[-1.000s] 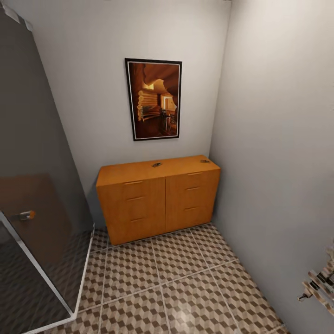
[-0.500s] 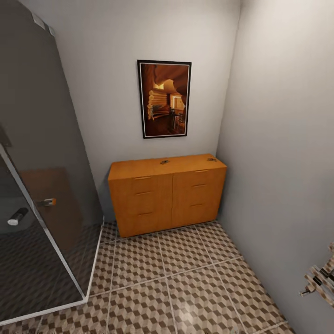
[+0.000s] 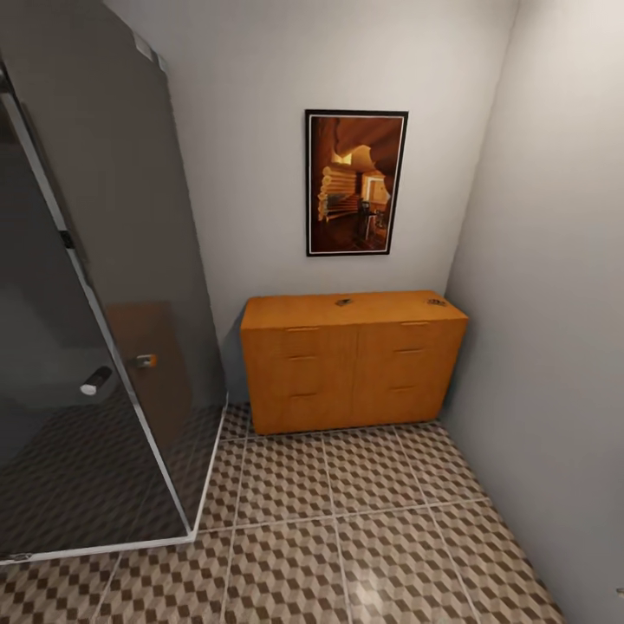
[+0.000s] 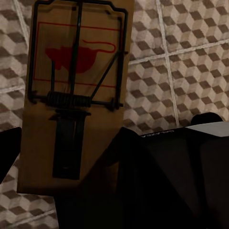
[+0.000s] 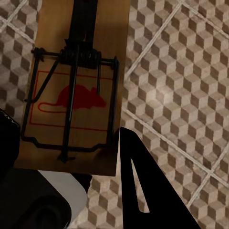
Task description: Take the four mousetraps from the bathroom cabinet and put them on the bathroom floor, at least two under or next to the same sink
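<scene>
Tiled bathroom floor (image 3: 364, 537), view panned left since a second ago: robot turning from the cabinet (image 3: 351, 360). Two small mousetraps (image 3: 344, 302) remain atop it. Left jaws grasp one mousetrap (image 4: 76, 95); right jaws grasp another (image 5: 76, 90). Sink search next.

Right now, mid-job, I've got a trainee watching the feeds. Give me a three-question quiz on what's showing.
1. True or false: the cabinet stands against the wall under a framed picture.
2. How many mousetraps lie on the cabinet top in the head view?
3. What does each wrist view show close to the gripper, above the bathroom floor? A) a towel B) a mousetrap C) a tap

Key:
1. True.
2. Two: one mousetrap near the middle, another at the right end.
3. B: left wrist mousetrap, right wrist mousetrap.
</scene>
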Controlling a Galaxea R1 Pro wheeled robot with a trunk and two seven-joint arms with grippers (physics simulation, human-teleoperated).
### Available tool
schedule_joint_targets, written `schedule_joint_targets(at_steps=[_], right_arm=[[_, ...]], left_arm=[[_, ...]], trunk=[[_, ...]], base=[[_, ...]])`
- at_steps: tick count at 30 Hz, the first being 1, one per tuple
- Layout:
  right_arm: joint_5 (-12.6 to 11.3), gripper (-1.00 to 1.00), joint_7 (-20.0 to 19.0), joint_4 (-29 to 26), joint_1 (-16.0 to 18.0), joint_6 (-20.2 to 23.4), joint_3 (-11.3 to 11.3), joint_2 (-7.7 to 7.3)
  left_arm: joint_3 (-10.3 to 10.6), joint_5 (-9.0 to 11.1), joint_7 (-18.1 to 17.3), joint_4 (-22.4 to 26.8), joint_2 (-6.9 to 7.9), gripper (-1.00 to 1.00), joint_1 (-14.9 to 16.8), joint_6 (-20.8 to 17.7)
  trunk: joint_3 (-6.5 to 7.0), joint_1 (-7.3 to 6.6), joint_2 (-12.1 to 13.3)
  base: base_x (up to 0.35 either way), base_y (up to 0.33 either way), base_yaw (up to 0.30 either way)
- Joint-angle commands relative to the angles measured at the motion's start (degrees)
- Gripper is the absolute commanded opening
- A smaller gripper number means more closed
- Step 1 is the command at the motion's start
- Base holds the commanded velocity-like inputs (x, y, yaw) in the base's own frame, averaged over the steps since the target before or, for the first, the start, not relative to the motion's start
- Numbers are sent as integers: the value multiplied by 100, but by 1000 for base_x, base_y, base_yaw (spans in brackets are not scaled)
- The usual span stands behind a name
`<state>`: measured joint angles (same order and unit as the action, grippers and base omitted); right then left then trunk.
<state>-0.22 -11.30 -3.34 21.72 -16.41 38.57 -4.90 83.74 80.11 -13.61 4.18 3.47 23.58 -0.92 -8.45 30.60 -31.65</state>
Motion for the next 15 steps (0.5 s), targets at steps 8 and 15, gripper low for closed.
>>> schedule_joint_targets(at_steps=[8, 15], right_arm=[[-19, -100, -39, 8, -1, -15, -7, -3], [-12, -100, -39, 9, -4, -19, -7, -3]], left_arm=[[46, 40, -10, 4, 4, -100, 6, -5], [46, 40, -10, 4, 4, -100, 6, -5]], trunk=[[-34, 2, -9], [-38, 2, -9]], base=[[0, 0, 281], [0, 0, 243]])
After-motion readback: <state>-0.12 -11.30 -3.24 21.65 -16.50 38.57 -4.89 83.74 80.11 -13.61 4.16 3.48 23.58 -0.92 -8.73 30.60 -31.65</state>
